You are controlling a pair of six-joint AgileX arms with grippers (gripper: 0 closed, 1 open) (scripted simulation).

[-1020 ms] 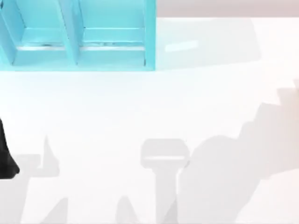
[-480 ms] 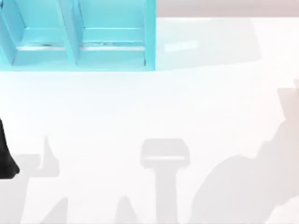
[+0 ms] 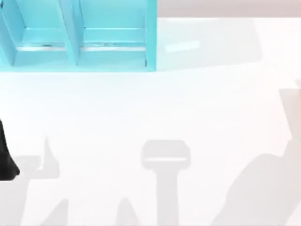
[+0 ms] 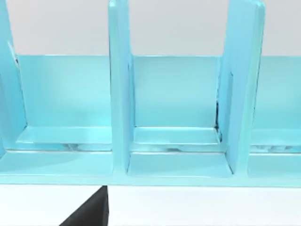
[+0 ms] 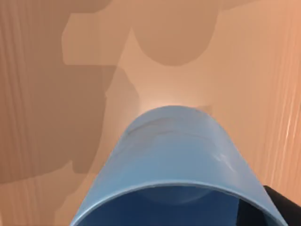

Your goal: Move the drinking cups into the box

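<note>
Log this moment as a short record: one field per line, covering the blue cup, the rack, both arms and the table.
blue cup: bright blue cup seen close up in the right wrist view, open mouth toward the camera, over a tan wood-grain surface
rack: light blue divided rack at the top view's upper left; the compartments in sight hold no cups
left arm: dark part at the top view's left edge; its wrist camera faces the rack
right arm: dark part beside the cup
table: white, crossed by grey shadows
</note>
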